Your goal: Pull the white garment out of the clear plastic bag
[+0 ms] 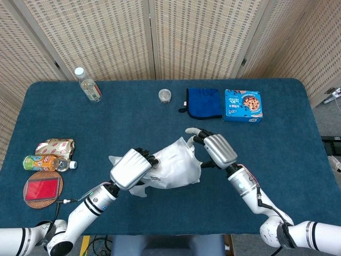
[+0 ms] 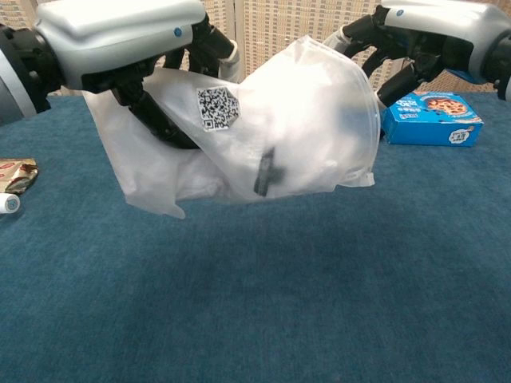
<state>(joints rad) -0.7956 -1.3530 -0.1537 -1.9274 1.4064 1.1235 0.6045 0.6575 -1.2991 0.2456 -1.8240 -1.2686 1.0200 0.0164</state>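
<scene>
The clear plastic bag (image 1: 176, 166) (image 2: 307, 128) with the white garment inside hangs above the blue table (image 1: 277, 160). It carries a QR label (image 2: 217, 108) and a small black tag (image 2: 265, 171). My left hand (image 1: 130, 168) (image 2: 120, 40) grips the bag's left end from above, fingers curled into the plastic. My right hand (image 1: 216, 150) (image 2: 431, 36) is at the bag's upper right edge, fingers spread and touching the plastic. No closed grip shows there. The garment is wholly within the bag.
At the back stand a water bottle (image 1: 88, 86), a small jar (image 1: 165, 96), a blue cloth (image 1: 204, 103) and a cookie box (image 1: 243, 105) (image 2: 431, 116). On the left lie a snack packet (image 1: 55, 145), a drink bottle (image 1: 48, 162) and a round coaster (image 1: 43, 189).
</scene>
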